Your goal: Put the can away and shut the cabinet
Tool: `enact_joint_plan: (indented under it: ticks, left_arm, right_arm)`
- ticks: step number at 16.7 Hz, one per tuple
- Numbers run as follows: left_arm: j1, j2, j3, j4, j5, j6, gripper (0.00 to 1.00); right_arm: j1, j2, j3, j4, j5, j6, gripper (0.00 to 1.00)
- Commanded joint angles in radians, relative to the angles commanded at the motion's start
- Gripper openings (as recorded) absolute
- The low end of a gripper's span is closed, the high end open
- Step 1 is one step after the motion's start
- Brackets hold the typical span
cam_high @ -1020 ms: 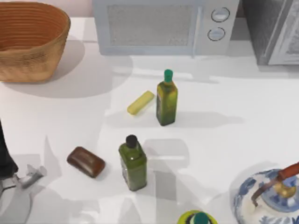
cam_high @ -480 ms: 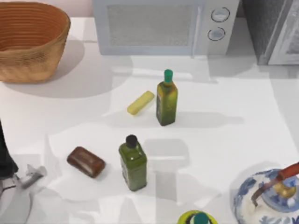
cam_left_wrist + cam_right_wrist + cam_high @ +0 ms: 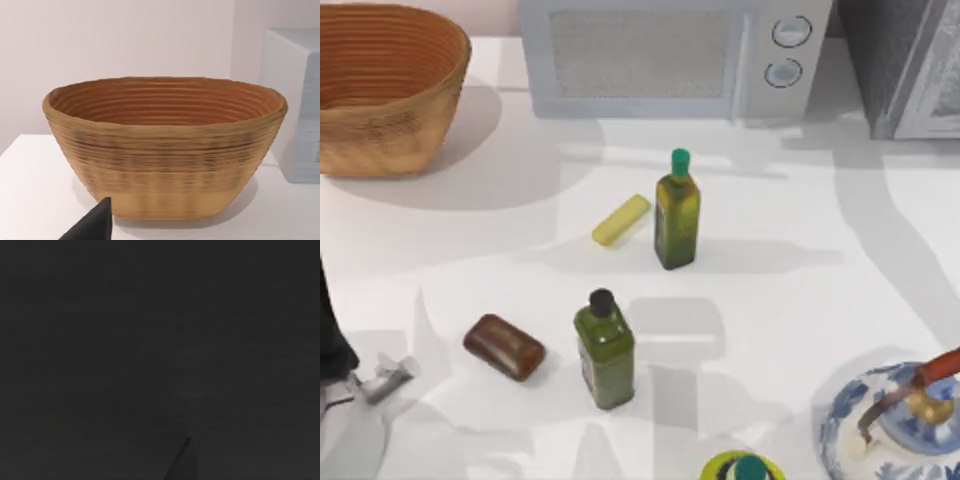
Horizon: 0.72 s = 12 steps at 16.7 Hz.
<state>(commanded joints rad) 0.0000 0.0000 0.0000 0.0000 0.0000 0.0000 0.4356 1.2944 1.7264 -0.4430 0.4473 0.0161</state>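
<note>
Grey and parked, the left pincer (image 3: 385,378) is sitting low at the left edge of the white table (image 3: 800,300); whether it is open or closed I cannot tell. Just to its right a brown soap bar (image 3: 504,347) is lying flat, and beyond that a dark-capped green bottle (image 3: 605,350) is standing upright. Farther out from the pincer a yellow bar (image 3: 621,220) is lying beside a green-capped bottle (image 3: 677,210), close but apart. Straight ahead of the pincer a woven basket (image 3: 165,150) is facing its wrist camera, with a white microwave (image 3: 670,55) next to it. Well away from the pincer, at the far right corner, the cabinet (image 3: 895,60) is standing, dark grey with a pale panel door (image 3: 938,85). A blue-and-white teapot (image 3: 895,425) is sitting at the near right. The right wrist view is dark, so the right pincer's state cannot be told.
</note>
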Motion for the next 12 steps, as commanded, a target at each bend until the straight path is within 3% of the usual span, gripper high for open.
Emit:
enact_joint_plan:
  ticks: [4,12]
  left_arm:
    - [0.0,0.0,0.0,0.0,0.0,0.0,1.0]
    - [0.0,0.0,0.0,0.0,0.0,0.0,1.0]
  right_arm:
    - [-0.025,-0.019,0.01,-0.006,0.017,-0.013,1.0]
    - [-0.106,0.128,0.113,0.039,-0.061,-0.011,1.0]
